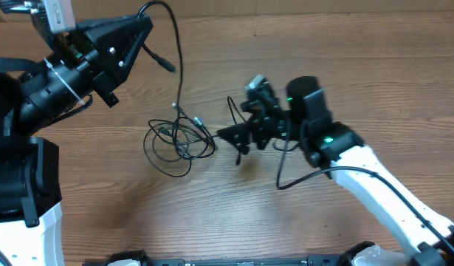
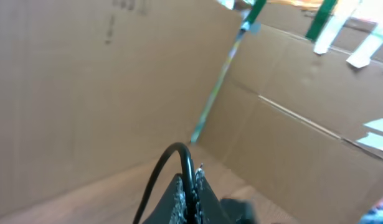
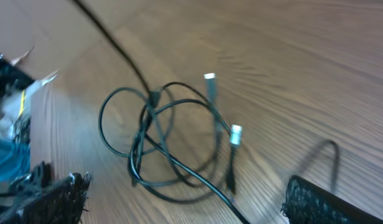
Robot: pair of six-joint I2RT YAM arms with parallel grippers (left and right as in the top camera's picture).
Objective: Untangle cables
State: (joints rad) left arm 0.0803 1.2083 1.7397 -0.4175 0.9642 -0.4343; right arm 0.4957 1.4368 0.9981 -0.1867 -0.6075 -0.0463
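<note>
Cables: the cables [image 1: 179, 139] lie in 1 loose coil mid-table [image 1: 322, 44], and 1 strand rises to your left gripper [image 1: 144, 28].
Left gripper: pinched closed on that strand, held high, well apart from the coil.
Right gripper: your right gripper [image 1: 232, 140] is spread wide, empty, just beside the coil.
Bearing: the coil lies straight ahead of the right fingers, so this arm is nearer.
Long axis: the lifted strand runs from the coil toward the left arm.
Count: 2 silver plugs [image 3: 235, 130]; the strands are too crossed to count.

Near side of cables [image 1: 179, 140]: bare table [image 1: 138, 222], open passage
Far side: strand rising to left gripper [image 1: 145, 24] bars the way
Right side: right gripper [image 1: 230, 140] crowds it
</note>
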